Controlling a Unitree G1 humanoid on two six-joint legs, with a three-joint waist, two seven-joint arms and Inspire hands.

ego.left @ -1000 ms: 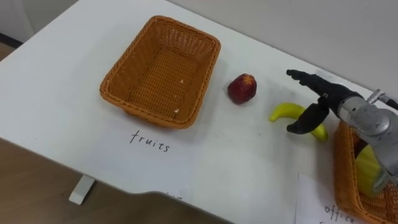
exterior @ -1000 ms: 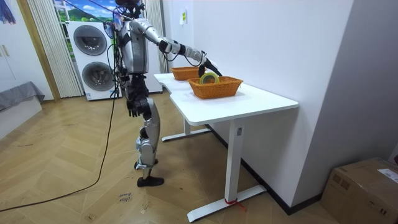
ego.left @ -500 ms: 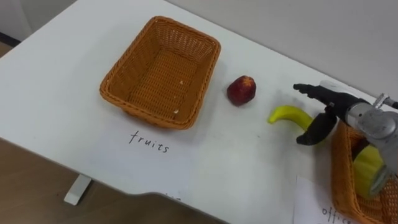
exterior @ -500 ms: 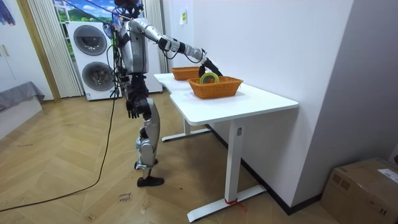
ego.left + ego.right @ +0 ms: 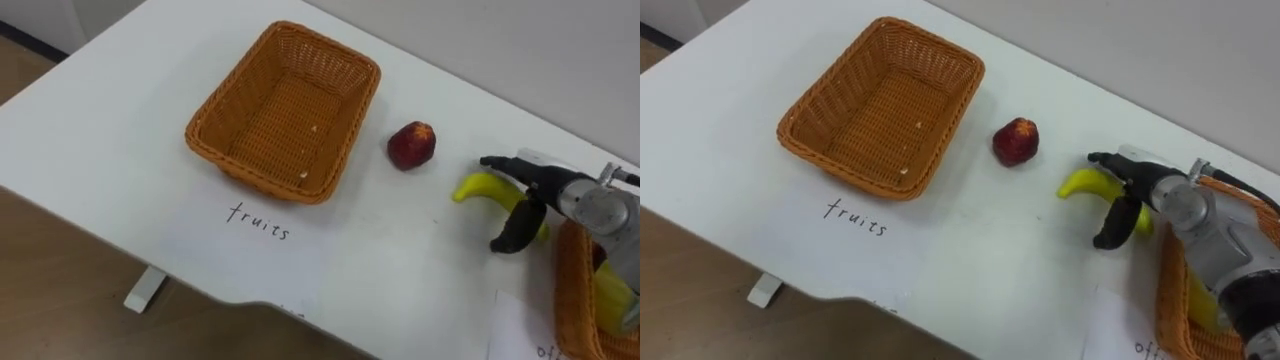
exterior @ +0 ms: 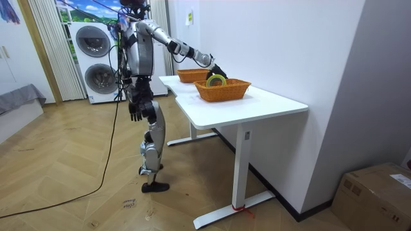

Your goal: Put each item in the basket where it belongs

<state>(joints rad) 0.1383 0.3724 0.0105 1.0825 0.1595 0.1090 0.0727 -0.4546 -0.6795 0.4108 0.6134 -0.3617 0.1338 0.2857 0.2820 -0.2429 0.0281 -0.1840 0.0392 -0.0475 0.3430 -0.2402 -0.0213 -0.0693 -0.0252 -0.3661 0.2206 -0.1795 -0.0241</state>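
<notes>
An empty wicker fruit basket stands on the white table above a handwritten label. To its right lie a red apple and a yellow banana. My right hand is open over the banana's right end, with straight fingers behind the banana and the thumb hanging down in front of it. The office basket sits at the right edge and holds a yellow-green tape roll. In the room view I stand at the table's long side, and my left hand hangs by my side with relaxed fingers.
The table's near edge runs below the label, with wooden floor beyond. A wall backs the table's far side. In the room view two washing machines stand behind me.
The camera has shifted, moving the whole scene to the right. My right hand has drawn back along the banana toward its right end and dropped lower. The fruit lies where it was.
</notes>
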